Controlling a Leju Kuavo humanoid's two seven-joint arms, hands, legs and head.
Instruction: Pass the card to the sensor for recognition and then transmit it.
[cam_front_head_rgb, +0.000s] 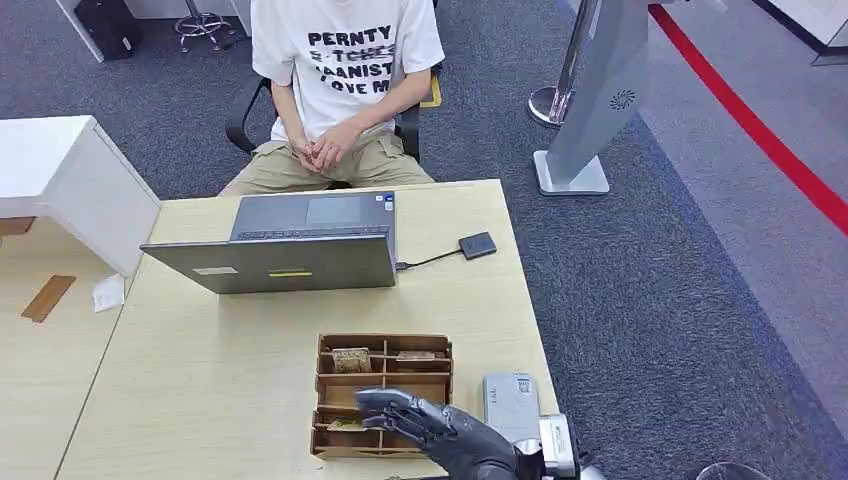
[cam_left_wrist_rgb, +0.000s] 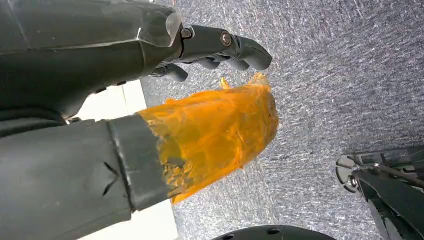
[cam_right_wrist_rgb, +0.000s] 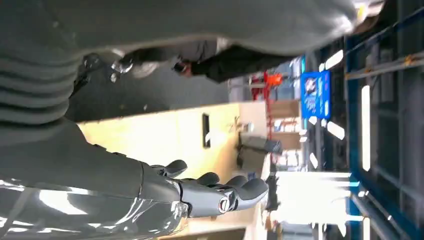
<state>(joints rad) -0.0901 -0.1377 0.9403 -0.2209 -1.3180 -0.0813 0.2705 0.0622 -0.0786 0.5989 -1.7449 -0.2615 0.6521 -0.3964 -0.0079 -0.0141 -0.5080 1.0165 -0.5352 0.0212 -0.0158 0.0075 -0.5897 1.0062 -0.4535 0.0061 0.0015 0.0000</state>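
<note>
Cards sit in the brown divided tray (cam_front_head_rgb: 385, 392) at lower centre of the head view. Just right, the right hand (cam_front_head_rgb: 440, 430) hovers over the tray's near edge, fingers spread, holding nothing. Farther right, the small black sensor (cam_front_head_rgb: 478, 245) lies beside the laptop (cam_front_head_rgb: 300, 245). Best to lower squarely and pinch one card.

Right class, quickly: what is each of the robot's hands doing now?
Left hand: hangs over the carpet, holding nothing, fingers loosely bent.
Right hand: open above the card tray, fingers apart, holding nothing.
</note>
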